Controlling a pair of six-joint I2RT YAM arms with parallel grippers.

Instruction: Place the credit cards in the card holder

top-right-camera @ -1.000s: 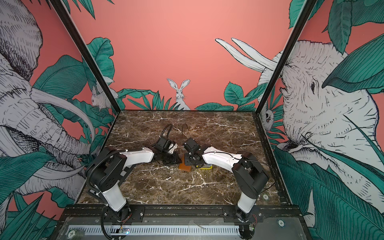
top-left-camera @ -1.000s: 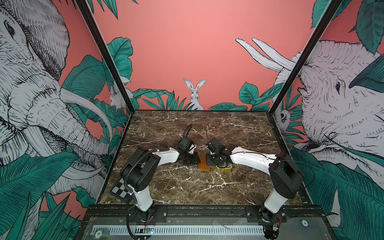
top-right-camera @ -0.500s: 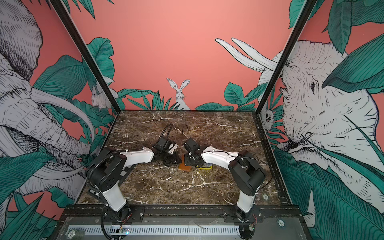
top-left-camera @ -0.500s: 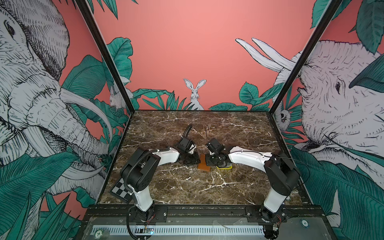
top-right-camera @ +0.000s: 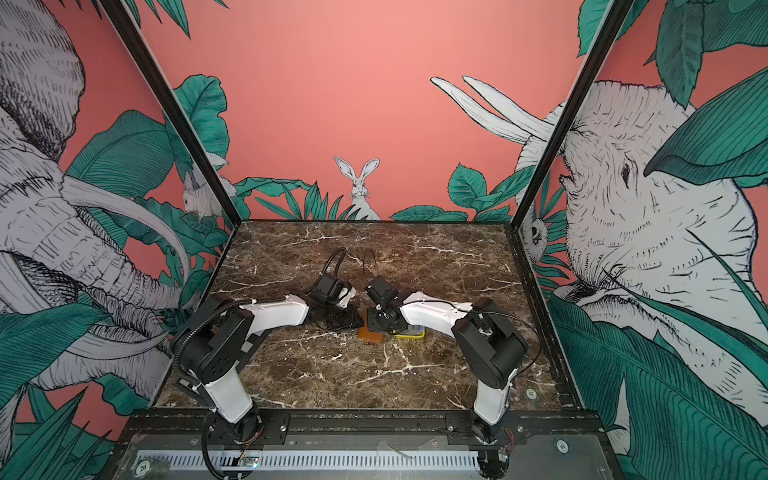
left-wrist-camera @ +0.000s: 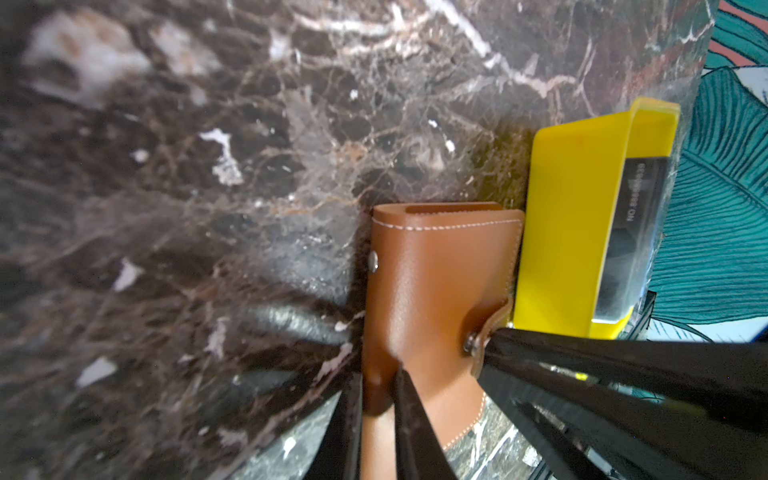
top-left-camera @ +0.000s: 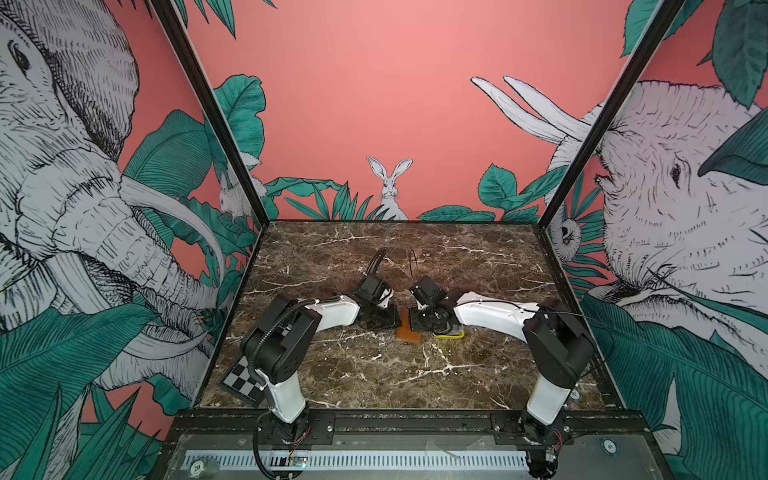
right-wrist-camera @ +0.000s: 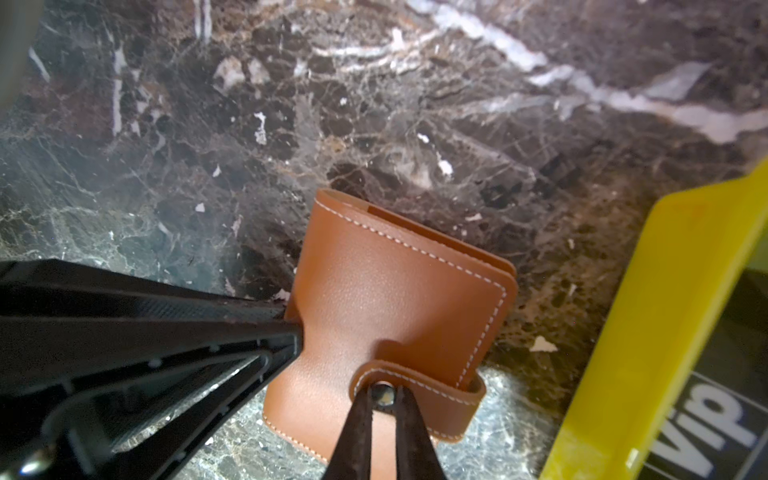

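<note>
The card holder (left-wrist-camera: 436, 282) (right-wrist-camera: 395, 299) is a closed tan-brown leather wallet lying on the marble table, seen in both top views (top-left-camera: 409, 335) (top-right-camera: 371, 335). My left gripper (left-wrist-camera: 378, 374) (top-left-camera: 390, 322) is shut on the holder's edge on the far side from the tray. My right gripper (right-wrist-camera: 382, 392) (top-left-camera: 417, 326) is part open at the holder's snap tab (right-wrist-camera: 419, 395), its fingers about the metal stud. The credit cards (right-wrist-camera: 723, 399) (left-wrist-camera: 636, 232), dark with white "Vip" lettering, lie in the yellow tray beside the holder.
The yellow tray (top-left-camera: 451, 334) (top-right-camera: 412, 333) (left-wrist-camera: 565, 232) (right-wrist-camera: 665, 316) lies to the right of the holder, with a clear gap between them. A checkerboard plate (top-left-camera: 241, 380) lies at the table's front left corner. Walls close in the table on three sides.
The right arm's elbow has shifted slightly to the left. Both grippers and the card holder stay where they were.
</note>
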